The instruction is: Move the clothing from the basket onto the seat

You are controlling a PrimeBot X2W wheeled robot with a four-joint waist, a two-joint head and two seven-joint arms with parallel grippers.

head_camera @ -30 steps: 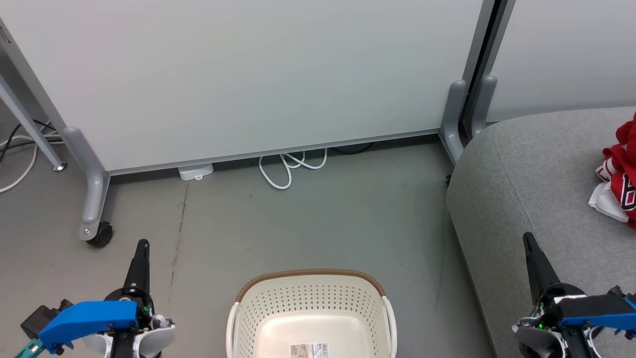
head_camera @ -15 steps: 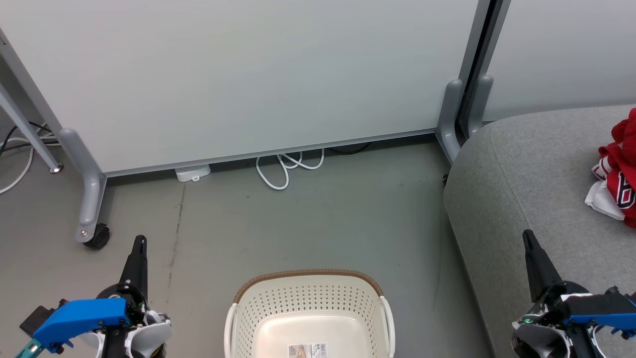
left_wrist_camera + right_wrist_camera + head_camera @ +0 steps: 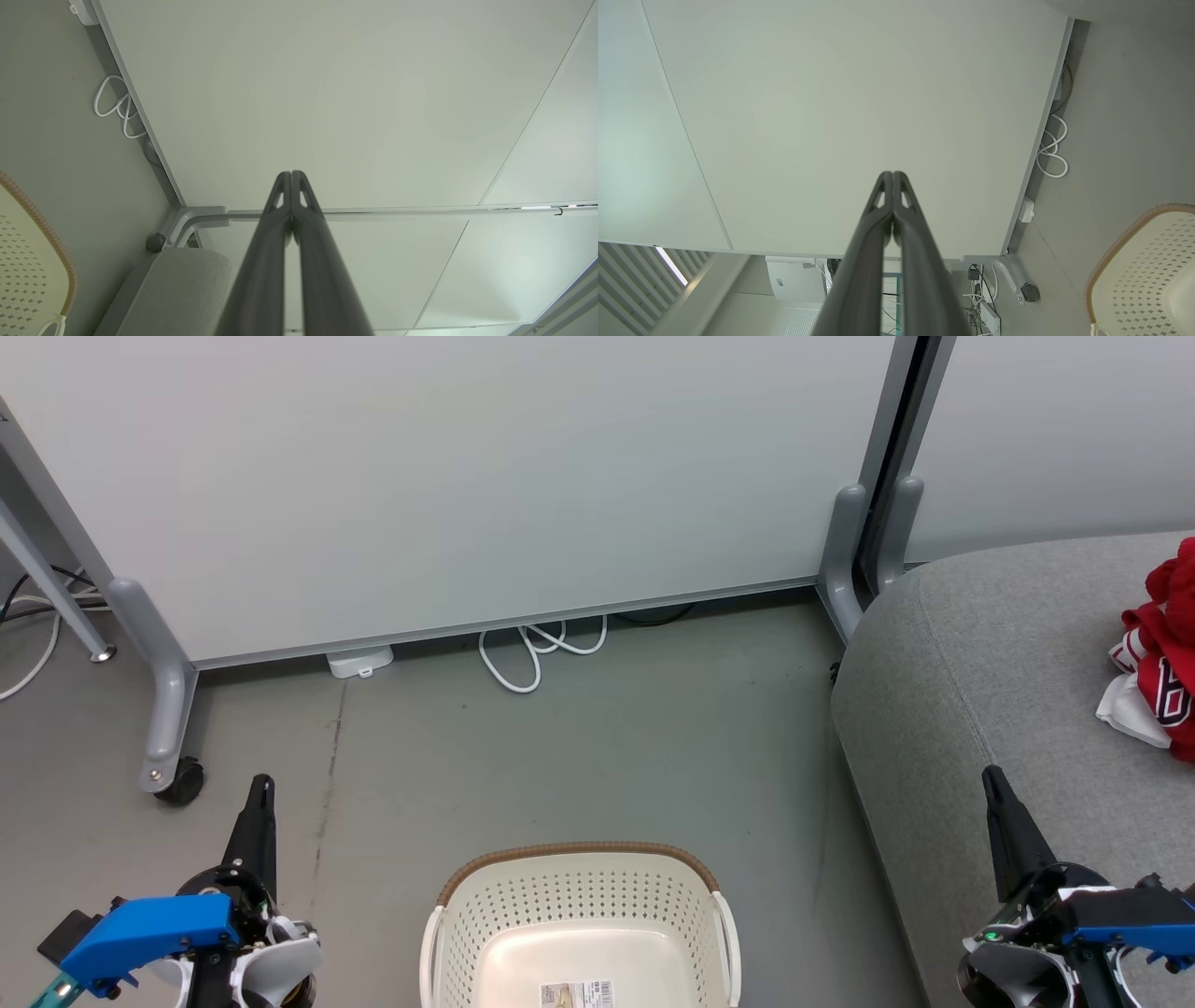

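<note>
The cream-white basket (image 3: pixel 579 896) with a brown rim stands on the floor at bottom centre, and only a paper label shows on its bottom. Red clothing (image 3: pixel 1162 653) with white trim lies bunched on the grey seat (image 3: pixel 990 663) at the right edge. My left gripper (image 3: pixel 264 784) points up at lower left over the floor, shut and holding nothing; its fingers (image 3: pixel 291 179) meet at the tips in the left wrist view. My right gripper (image 3: pixel 990 777) points up at lower right over the seat's front part, also shut with nothing in it, its fingers (image 3: pixel 893 179) pressed together.
A pale partition panel (image 3: pixel 467 476) on castor legs (image 3: pixel 173 775) stands behind the basket. White cable loops (image 3: pixel 537 653) and a small white box (image 3: pixel 359 661) lie on the floor under it. Grey posts (image 3: pixel 859 551) stand by the seat's corner.
The whole head view has shifted slightly, so the camera moved a little. Both grippers stay shut in nearly the same places; the clothing rests unchanged on the seat.
</note>
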